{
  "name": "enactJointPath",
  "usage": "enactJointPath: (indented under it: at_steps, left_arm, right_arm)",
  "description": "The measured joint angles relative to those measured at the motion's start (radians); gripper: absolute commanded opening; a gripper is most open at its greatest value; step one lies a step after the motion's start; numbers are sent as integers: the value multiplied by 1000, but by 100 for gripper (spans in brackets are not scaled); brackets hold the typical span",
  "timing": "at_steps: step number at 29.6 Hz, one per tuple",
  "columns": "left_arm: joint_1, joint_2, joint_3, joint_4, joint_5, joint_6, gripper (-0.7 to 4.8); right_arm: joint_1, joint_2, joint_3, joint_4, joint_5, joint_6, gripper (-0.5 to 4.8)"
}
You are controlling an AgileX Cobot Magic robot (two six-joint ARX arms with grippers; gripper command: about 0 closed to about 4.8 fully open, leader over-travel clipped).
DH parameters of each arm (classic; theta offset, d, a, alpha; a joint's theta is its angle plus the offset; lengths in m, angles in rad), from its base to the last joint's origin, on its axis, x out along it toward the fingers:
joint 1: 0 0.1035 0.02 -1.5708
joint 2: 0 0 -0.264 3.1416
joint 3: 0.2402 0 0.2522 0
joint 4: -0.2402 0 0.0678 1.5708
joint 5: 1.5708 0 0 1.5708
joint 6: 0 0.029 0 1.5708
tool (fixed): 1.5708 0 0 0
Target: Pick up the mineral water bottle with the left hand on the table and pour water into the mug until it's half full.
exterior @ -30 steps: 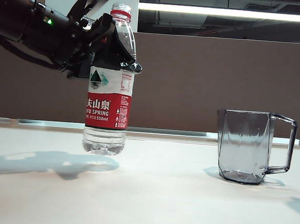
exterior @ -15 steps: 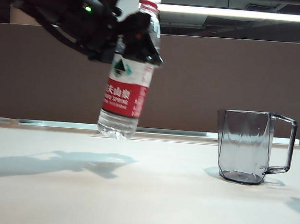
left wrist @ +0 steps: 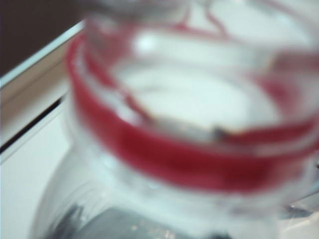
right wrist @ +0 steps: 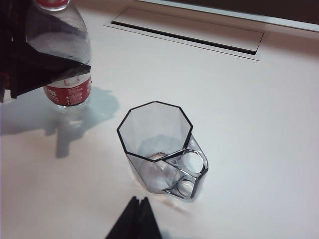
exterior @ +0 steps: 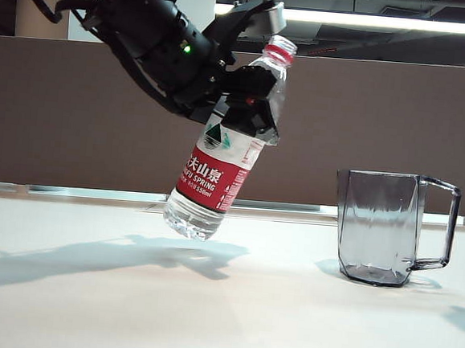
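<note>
My left gripper (exterior: 252, 105) is shut on the mineral water bottle (exterior: 214, 179) just above its red-and-white label, holding it in the air above the table (exterior: 229, 319). The bottle leans, its red-ringed neck up and toward the mug (exterior: 377, 226), its base down and away. The mug stands upright to the right, handle pointing away from the bottle, and no water shows inside. The left wrist view is filled by the blurred bottle neck (left wrist: 189, 154). In the right wrist view the mug (right wrist: 154, 144) sits just beyond my right gripper (right wrist: 139, 201), which is shut on nothing; the bottle (right wrist: 66, 74) is farther off.
A brown partition (exterior: 382, 113) runs behind the table's far edge. A long dark slot (right wrist: 184, 34) is cut into the tabletop beyond the mug. The bottle and arm cast a shadow (exterior: 89, 255) on the white surface below.
The left arm has carried the bottle to the right, nearer the mug, and tipped it from upright to a lean with the neck toward the mug. The mug has stayed put.
</note>
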Motion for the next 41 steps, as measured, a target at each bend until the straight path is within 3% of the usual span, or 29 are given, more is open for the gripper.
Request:
enactJointPath:
  at_steps: [11,18,23,41]
  left_arm:
    - [-57,84,132,-119,-69,93,276]
    - [-114,113,156,-132,-147,209,276]
    - [-128,132,164,-123,-165,224,276]
    - [-142,217,286,-190,-242,404,276]
  right_arm:
    - [0,0,0,0,-15,0,-2]
    - [0,0,0,0,-16,0,-2]
    - [0,0,0,0,-18,0,-2]
    - [0,0,0,0,-19,0,-2]
